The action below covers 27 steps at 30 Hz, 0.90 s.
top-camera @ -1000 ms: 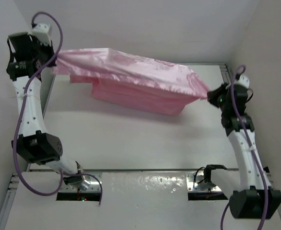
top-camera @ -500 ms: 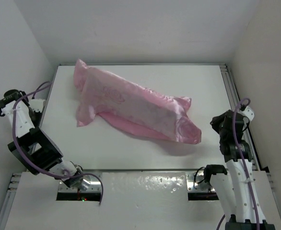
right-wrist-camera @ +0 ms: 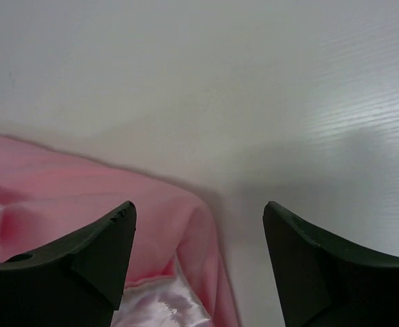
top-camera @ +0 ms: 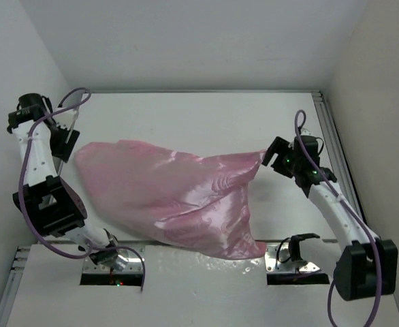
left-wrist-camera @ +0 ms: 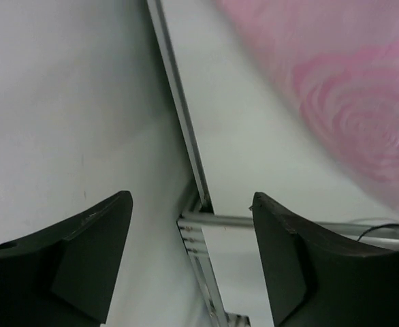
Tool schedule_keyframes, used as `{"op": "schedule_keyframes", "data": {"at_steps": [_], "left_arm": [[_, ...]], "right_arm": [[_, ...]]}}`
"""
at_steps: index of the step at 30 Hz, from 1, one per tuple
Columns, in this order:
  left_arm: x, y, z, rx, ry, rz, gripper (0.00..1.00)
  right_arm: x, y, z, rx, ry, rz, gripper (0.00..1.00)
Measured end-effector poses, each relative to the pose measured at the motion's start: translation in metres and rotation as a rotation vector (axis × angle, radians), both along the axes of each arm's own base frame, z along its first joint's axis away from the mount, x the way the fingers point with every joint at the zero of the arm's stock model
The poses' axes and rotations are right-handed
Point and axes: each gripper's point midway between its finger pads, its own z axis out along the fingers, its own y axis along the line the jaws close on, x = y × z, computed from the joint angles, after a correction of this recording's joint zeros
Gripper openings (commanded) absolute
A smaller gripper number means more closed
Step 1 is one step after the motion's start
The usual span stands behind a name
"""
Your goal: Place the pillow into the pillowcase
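Pillowcase (top-camera: 172,197): pink, glossy, with paler highlights along the folds. It carries a faint tone-on-tone rose print, the swirls a slightly darker pink.
Tabletop (top-camera: 186,116): plain white.
Left tool (left-wrist-camera: 193,204) and right tool (right-wrist-camera: 199,211): matte black fingers.
Arms (top-camera: 33,150): white links, black joints.
Cables (top-camera: 82,90): purple.
Walls (top-camera: 186,41): off-white, no pattern.
Edge rail (left-wrist-camera: 179,116): grey metal.

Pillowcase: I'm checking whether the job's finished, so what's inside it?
The pillowcase lies flat and limp, and only pink satin shows; it looks empty.
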Motion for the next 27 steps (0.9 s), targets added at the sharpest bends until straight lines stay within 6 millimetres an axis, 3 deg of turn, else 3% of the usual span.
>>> {"op": "schedule_keyframes", "data": {"at_steps": [4, 6, 10, 13, 17, 22, 27], "left_arm": [[0.047, -0.018, -0.008, -0.049, -0.051, -0.074, 0.78], [0.074, -0.020, -0.013, -0.087, -0.090, -0.078, 0.82], [0.132, -0.011, -0.026, -0.147, -0.162, -0.043, 0.85], [0.166, -0.006, -0.053, -0.199, -0.171, -0.026, 0.86], [0.178, -0.019, -0.104, -0.318, -0.110, -0.005, 0.88], [0.193, -0.053, -0.141, -0.462, -0.081, -0.020, 0.90], [0.198, -0.086, -0.170, -0.502, -0.025, -0.058, 0.89]], "right_arm": [[0.009, 0.025, -0.027, 0.056, 0.059, 0.094, 0.79], [0.012, 0.037, -0.032, 0.067, 0.059, 0.135, 0.81], [0.017, 0.044, -0.015, 0.061, -0.010, 0.171, 0.86], [0.024, 0.025, 0.008, 0.054, -0.090, 0.122, 0.86], [0.024, 0.005, 0.032, 0.075, -0.165, 0.098, 0.86], [0.006, 0.038, 0.039, 0.107, -0.186, 0.306, 0.88], [-0.014, 0.071, 0.047, 0.120, -0.213, 0.466, 0.99]]}}
